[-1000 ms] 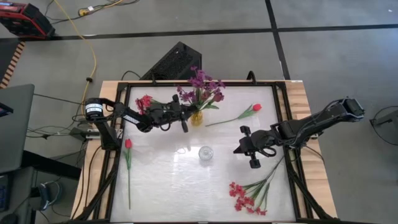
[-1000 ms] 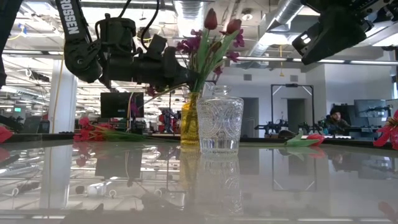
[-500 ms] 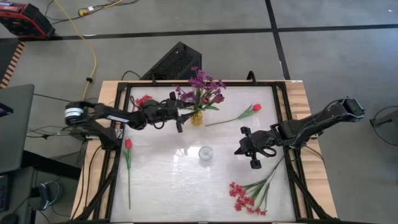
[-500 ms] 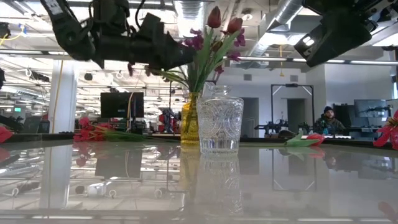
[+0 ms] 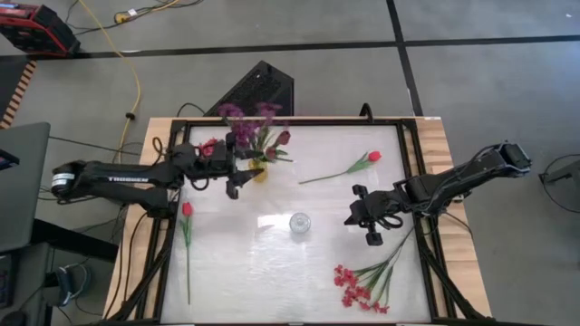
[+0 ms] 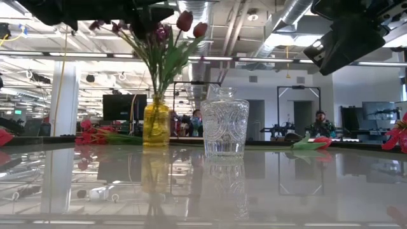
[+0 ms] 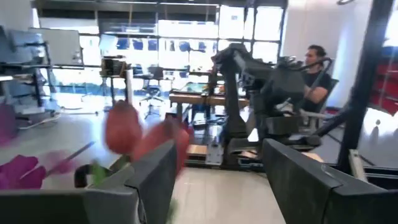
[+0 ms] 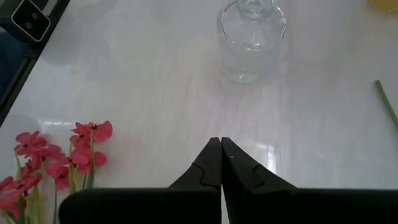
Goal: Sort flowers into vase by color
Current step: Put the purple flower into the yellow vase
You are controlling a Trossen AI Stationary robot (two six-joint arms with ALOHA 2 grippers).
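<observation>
A yellow vase (image 5: 259, 172) (image 6: 156, 121) stands upright at the far left-centre of the table. Purple sprigs (image 5: 243, 122) and two tulip buds (image 6: 184, 20) stick into it by their stems. My left gripper (image 5: 236, 174) (image 7: 217, 149) is open, raised level beside the blossoms on the vase's left. The tulip buds (image 7: 121, 127) show blurred past one finger. A clear glass vase (image 5: 299, 223) (image 8: 252, 37) stands mid-table. My right gripper (image 5: 367, 228) (image 8: 221, 142) hangs shut above the table to the right of it. My left gripper is open with nothing between its fingers. One finger (image 7: 152, 177) overlaps the tulip buds in the wrist view, and I cannot tell whether it touches them.
Loose flowers lie flat on the table: a red tulip (image 5: 186, 210) at the left edge, another red tulip (image 5: 372, 157) far right, red-pink sprigs (image 5: 358, 288) near right, and a red-pink sprig (image 5: 210, 148) at the far left. A person (image 6: 320, 119) shows in the room behind.
My left gripper has opened, risen and drawn back toward the table's left edge. The yellow vase with its flowers has slid along the table toward the left, staying upright.
</observation>
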